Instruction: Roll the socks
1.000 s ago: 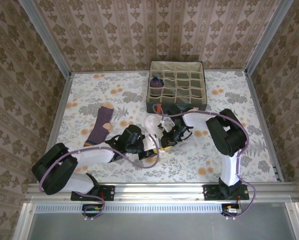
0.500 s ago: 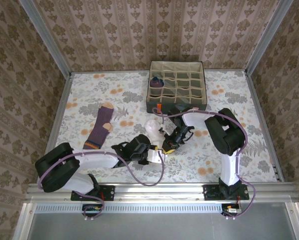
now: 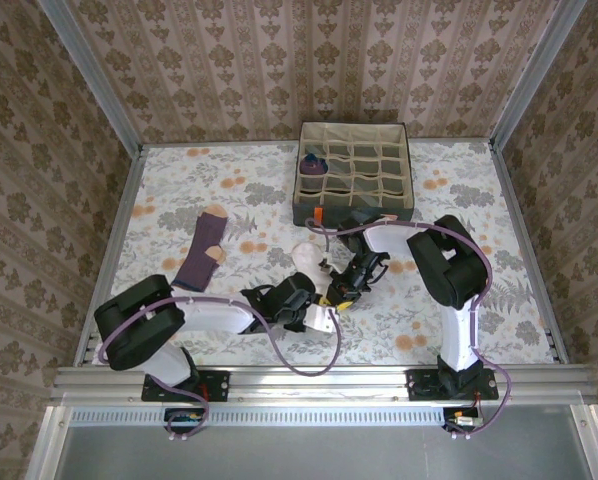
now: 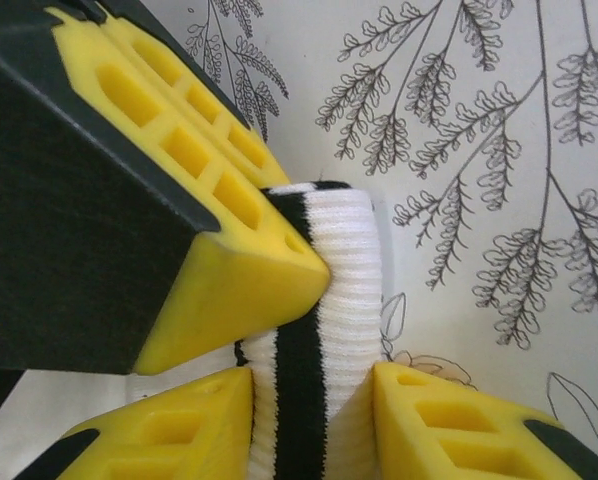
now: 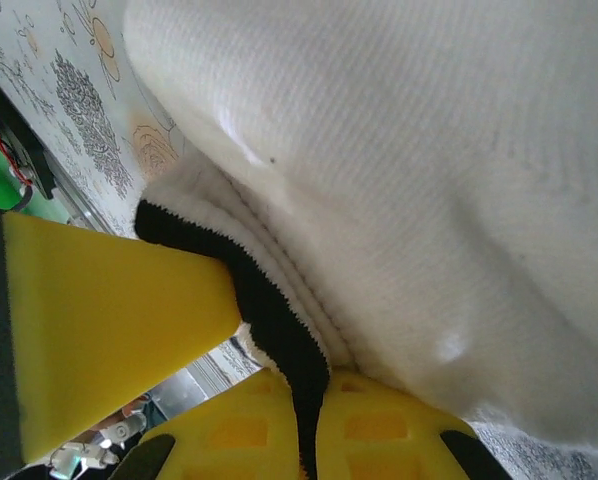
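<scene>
The white sock [image 3: 305,254] lies near the middle of the table [image 3: 479,320]; its bunched toe end points far and its striped cuff near, between the two grippers; the left gripper [image 4: 311,405] is closing on the ribbed cuff; the right gripper [image 5: 304,425] is pinched tight on the cuff's dark edge, just beside the left one. A purple sock [image 3: 201,262] lies flat to the left, close to the left edge and apart from the arms; a third sock [image 3: 312,163] sits balled in a cell on the left side of the box [image 3: 407,170], which stands at the far edge, right of centre. Open room lies at the far left and along the near right; the surface is floral print, with a metal rail [image 3: 319,378] at the near edge and patterned walls [image 3: 279,60] on the other three sides.
</scene>
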{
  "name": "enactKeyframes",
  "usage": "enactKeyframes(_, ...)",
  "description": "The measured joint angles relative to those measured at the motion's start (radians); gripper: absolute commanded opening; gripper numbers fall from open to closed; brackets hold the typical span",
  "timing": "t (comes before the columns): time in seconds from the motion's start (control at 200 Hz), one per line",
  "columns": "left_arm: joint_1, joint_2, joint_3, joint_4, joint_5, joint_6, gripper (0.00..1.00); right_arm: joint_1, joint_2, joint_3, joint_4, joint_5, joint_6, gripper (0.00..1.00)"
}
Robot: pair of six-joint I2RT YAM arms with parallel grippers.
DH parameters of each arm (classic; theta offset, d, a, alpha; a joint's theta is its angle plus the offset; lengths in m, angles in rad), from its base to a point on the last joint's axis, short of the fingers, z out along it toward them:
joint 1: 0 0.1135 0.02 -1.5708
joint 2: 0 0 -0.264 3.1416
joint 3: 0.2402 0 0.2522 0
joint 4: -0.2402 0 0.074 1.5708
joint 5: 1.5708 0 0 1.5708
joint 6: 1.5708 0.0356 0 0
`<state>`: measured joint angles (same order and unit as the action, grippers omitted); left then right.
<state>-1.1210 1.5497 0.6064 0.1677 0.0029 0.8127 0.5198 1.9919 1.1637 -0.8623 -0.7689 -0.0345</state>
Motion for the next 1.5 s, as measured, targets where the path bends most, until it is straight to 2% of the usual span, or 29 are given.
enactKeyframes(0.085,-0.003,0.011,0.018,-0.017,0.001,-0.009,0.06,-0.003,0.000,0.000,-0.006,0.002,-0.003,0.20)
enactKeyframes(0.15,-0.003,0.020,0.048,-0.050,0.006,-0.035,0.00,-0.007,0.000,-0.002,-0.010,0.003,-0.005,0.26)
enactKeyframes(0.23,0.014,0.043,0.103,-0.121,0.043,-0.090,0.00,-0.019,-0.015,-0.016,-0.009,0.001,0.010,0.37)
enactKeyframes(0.53,0.113,0.142,0.255,-0.266,0.285,-0.293,0.00,-0.102,-0.174,-0.170,0.146,0.021,0.100,0.42)
enactKeyframes(0.86,0.258,0.232,0.320,-0.325,0.599,-0.453,0.00,-0.122,-0.386,-0.357,0.401,0.101,0.228,0.43)
enactKeyframes(1.06,0.332,0.308,0.368,-0.367,0.773,-0.514,0.00,-0.117,-0.415,-0.404,0.507,0.109,0.283,0.42)
enactKeyframes(1.29,0.357,0.357,0.410,-0.426,0.856,-0.544,0.00,-0.082,-0.407,-0.405,0.562,0.109,0.309,0.40)
enactKeyframes(1.5,0.358,0.360,0.409,-0.432,0.868,-0.565,0.00,-0.063,-0.340,-0.388,0.566,0.109,0.330,0.27)
